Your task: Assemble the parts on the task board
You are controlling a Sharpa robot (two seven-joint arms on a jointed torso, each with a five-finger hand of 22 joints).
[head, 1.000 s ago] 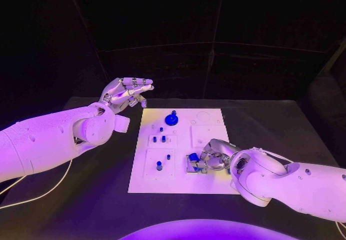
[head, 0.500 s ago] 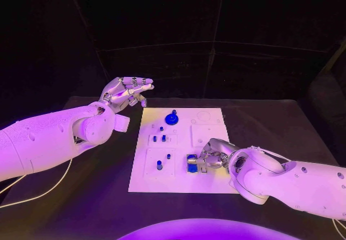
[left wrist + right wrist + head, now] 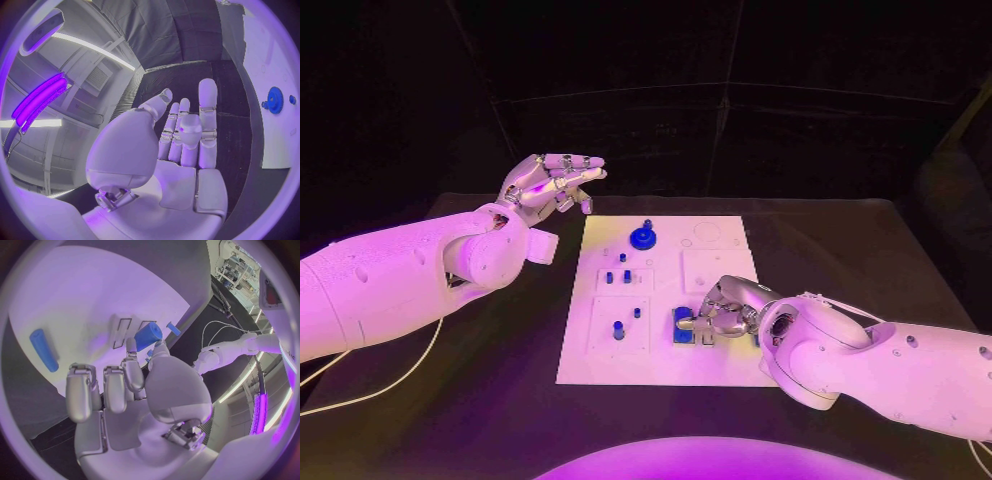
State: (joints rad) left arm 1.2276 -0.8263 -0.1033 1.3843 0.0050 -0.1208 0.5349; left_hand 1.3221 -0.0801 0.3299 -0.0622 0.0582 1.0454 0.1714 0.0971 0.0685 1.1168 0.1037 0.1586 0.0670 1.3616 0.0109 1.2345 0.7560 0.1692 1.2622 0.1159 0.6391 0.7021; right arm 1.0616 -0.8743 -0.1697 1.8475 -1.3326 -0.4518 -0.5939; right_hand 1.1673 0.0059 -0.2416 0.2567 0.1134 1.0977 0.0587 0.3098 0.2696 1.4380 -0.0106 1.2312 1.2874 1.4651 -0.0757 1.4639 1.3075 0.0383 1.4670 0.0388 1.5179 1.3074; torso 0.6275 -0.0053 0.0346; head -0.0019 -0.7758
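On board, R hand (image 3: 728, 308) pinching blue part (image 3: 148, 335); L hand (image 3: 554, 181) – fingers apart

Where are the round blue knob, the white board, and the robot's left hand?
round blue knob (image 3: 643, 239): head view, on its disc.
white board (image 3: 718, 262): head view, on a bare patch.
left hand (image 3: 553, 183): head view, on the middle of the hand.

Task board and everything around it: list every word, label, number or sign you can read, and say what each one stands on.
None can be read.
Task board: it carries outlines and faint round marks, no legible lettering.
Blue parts, such as the round one: no markings visible.
Left hand and right hand: no brand or number shows on them or on the white arms.
Right wrist view, room equipment at the circle's rim: too small and blurred to read.
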